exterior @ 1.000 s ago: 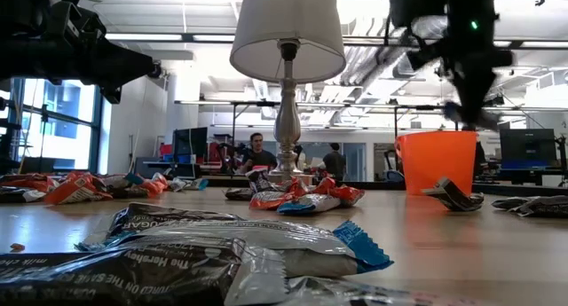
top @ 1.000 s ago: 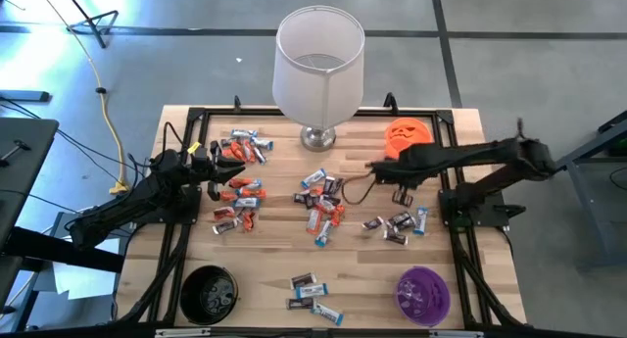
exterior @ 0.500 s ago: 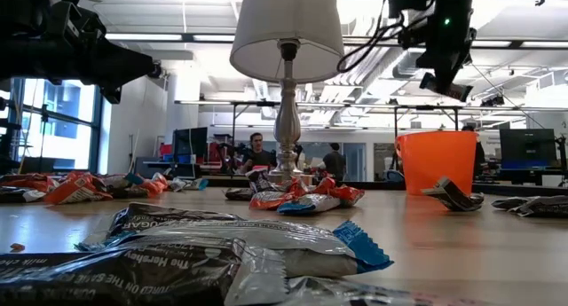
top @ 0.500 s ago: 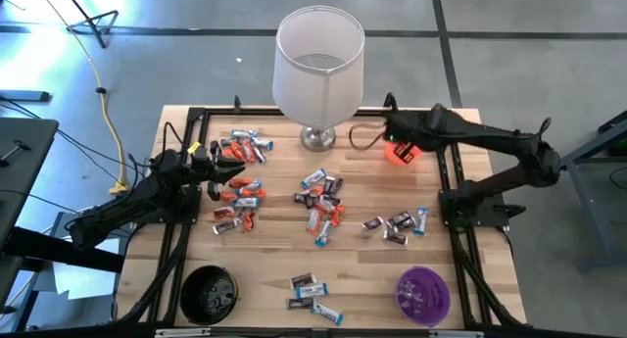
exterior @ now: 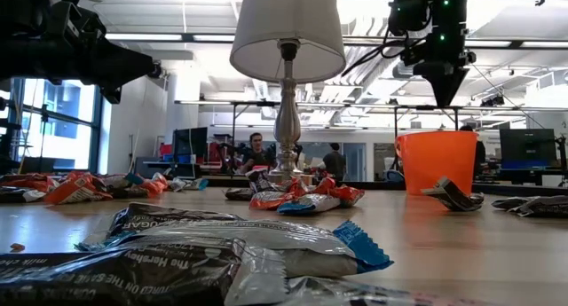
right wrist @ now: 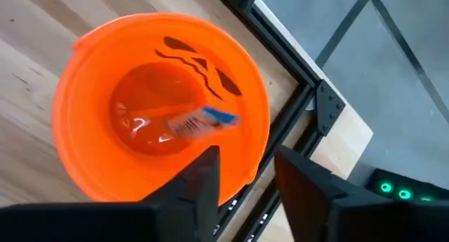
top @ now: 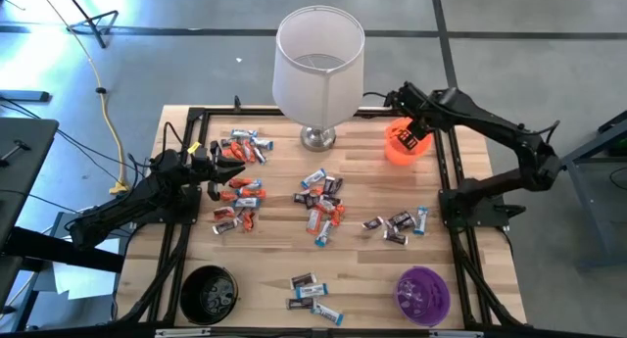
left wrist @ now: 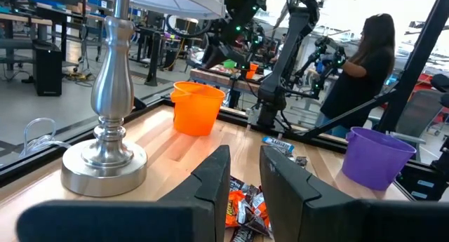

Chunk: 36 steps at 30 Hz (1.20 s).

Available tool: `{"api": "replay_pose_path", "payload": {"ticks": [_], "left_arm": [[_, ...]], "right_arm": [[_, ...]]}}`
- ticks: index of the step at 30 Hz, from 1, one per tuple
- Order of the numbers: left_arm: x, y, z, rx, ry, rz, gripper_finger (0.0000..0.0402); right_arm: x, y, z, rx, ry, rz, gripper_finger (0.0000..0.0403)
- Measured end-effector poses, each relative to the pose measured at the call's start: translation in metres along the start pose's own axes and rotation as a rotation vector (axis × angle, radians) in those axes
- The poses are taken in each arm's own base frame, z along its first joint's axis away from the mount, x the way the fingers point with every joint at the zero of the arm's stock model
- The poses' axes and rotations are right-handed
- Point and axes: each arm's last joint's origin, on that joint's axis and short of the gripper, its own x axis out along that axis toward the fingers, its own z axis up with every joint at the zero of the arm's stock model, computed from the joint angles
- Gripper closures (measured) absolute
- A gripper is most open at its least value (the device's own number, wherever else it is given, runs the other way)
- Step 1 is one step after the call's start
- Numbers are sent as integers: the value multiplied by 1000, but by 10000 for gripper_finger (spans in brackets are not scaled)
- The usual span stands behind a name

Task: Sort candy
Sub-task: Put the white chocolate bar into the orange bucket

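Note:
Wrapped candy lies in loose heaps on the wooden table: an orange-red heap (top: 238, 199) at the left, a mixed heap (top: 321, 206) in the middle, a darker one (top: 397, 223) at the right, and a few pieces (top: 312, 294) near the front. My right gripper (right wrist: 245, 179) hangs open above the orange bowl (top: 404, 142), fingers pointing down. A blue-white candy (right wrist: 200, 121) shows blurred inside that bowl. My left gripper (left wrist: 245, 172) waits open and holding nothing above the left heap.
A lamp (top: 318, 69) with a white shade stands at the far middle, its silver base (left wrist: 105, 165) on the table. A black bowl (top: 210, 294) sits at the near left and a purple bowl (top: 422, 292) at the near right. People stand in the room beyond.
My right gripper has risen and gone from over the table's middle right toward the far edge. It now hangs over the orange bowl.

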Motion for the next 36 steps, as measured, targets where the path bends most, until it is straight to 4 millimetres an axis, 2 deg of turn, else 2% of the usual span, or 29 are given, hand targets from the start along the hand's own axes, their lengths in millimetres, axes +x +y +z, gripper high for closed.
{"api": "replay_pose_path", "payload": {"ticks": [4, 8, 10, 14, 17, 22, 25, 30, 36], "left_arm": [[0, 0, 0, 0, 0, 0, 337], [0, 0, 0, 0, 0, 0, 337], [0, 0, 0, 0, -1, 0, 337], [0, 0, 0, 0, 0, 0, 337], [0, 0, 0, 0, 0, 0, 337], [0, 0, 0, 0, 0, 0, 337], [0, 0, 0, 0, 0, 0, 337], [0, 0, 0, 0, 0, 0, 337], [0, 0, 0, 0, 0, 0, 337]], "right_arm": [[0, 1, -4, 38, 43, 47, 243], [-4, 9, -17, 127, 206, 230, 239], [-9, 17, -24, 140, 278, 256, 238], [-22, 38, -39, 156, 350, 207, 238], [-32, 59, -48, 169, 325, 206, 238], [-39, 90, -75, 209, 339, 157, 238], [-36, 107, -97, 258, 362, 101, 238], [-20, 132, -137, 310, 397, 47, 238], [10, 155, -166, 385, 368, 114, 238]]}}
